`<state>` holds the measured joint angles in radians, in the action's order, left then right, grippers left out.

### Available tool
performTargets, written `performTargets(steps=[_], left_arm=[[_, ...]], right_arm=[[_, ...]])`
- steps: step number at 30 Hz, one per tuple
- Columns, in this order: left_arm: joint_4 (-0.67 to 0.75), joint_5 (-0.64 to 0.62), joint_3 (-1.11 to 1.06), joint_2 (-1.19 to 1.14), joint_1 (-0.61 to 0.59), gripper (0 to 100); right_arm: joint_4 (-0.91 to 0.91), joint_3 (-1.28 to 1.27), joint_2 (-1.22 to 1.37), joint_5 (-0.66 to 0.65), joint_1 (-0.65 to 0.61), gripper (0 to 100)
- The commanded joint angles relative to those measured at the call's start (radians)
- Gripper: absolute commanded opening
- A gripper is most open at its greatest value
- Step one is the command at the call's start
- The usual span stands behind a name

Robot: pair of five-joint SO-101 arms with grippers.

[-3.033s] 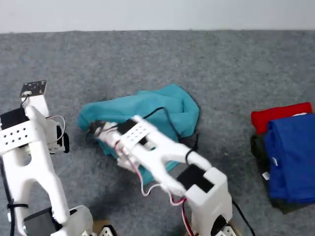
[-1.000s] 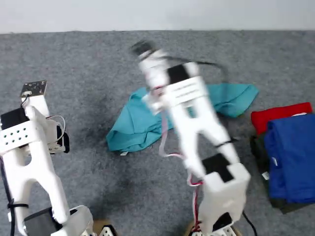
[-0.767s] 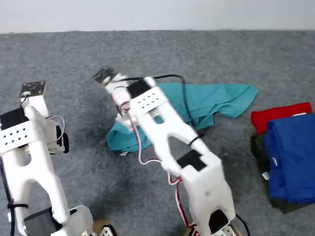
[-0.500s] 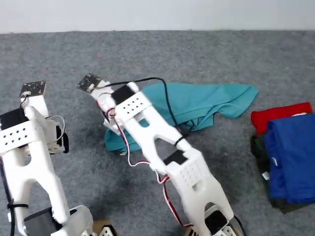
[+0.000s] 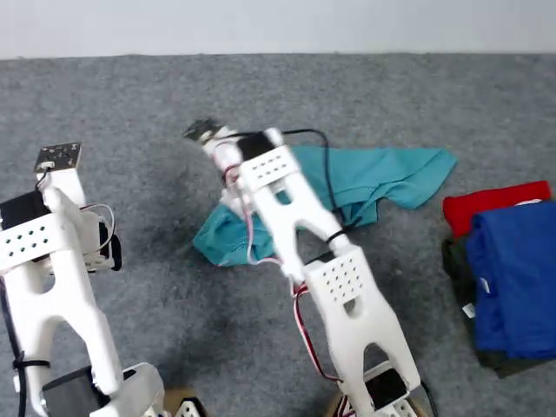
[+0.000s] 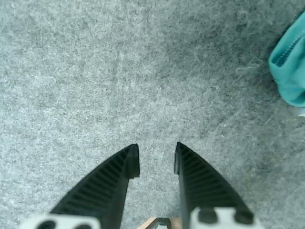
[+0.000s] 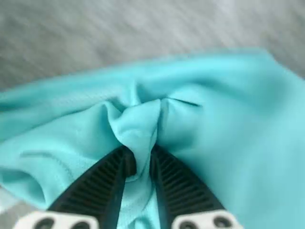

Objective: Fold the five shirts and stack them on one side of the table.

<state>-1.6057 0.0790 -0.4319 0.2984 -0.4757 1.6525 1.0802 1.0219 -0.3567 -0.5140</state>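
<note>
A teal shirt [image 5: 365, 178] lies crumpled across the middle of the grey table, one end stretched toward the right. My right gripper [image 7: 141, 161] is shut on a pinched fold of the teal shirt [image 7: 224, 124]; in the high view the right arm [image 5: 261, 174] stands over the shirt's left part. My left gripper [image 6: 155, 160] is open over bare carpet, with an edge of the teal shirt [image 6: 290, 71] off to one side. The left arm [image 5: 52, 243] stands at the table's left edge. A folded blue shirt [image 5: 512, 278] tops a stack at the right.
The stack at the right edge also holds a red shirt [image 5: 486, 204] and a dark shirt [image 5: 456, 261] under the blue one. A pale wall [image 5: 278, 26] borders the table's far side. Grey carpet [image 5: 174, 330] lies between the two arms.
The right arm swung from the shirt's left end back toward the middle, dragging the pinched fold with it. The shirt's left part bunched rightward. The left arm kept still.
</note>
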Motion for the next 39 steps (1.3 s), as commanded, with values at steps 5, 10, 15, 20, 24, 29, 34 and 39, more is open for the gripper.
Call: performTargets(steps=[5,10,15,20,24,29,34,39], left_arm=[[-0.003,-0.006,0.002,0.003,-0.002,12],[-0.003,-0.006,0.002,0.003,-0.002,12],[-0.002,-0.006,0.002,0.003,-0.002,12],[0.000,-0.006,0.002,0.003,-0.002,12],[0.000,-0.006,0.002,0.003,-0.002,12],[0.000,-0.006,0.001,0.003,-0.002,12],[0.003,-0.006,-0.015,0.003,0.000,12],[0.003,-0.006,-0.013,0.003,0.000,12]], right_arm=[[0.147,0.184,-0.180,-0.012,0.219,0.9],[0.147,0.006,-0.360,-0.012,0.378,0.9],[0.145,-0.356,-0.533,-0.017,0.484,0.9],[0.145,-0.683,-0.691,-0.031,0.535,0.9],[0.143,-0.905,-0.788,-0.098,0.579,1.1],[0.143,-1.120,-0.868,-0.104,0.671,2.3],[0.143,-1.250,-0.938,-0.104,0.756,13.0],[0.145,-1.263,-1.099,-0.104,0.745,14.8]])
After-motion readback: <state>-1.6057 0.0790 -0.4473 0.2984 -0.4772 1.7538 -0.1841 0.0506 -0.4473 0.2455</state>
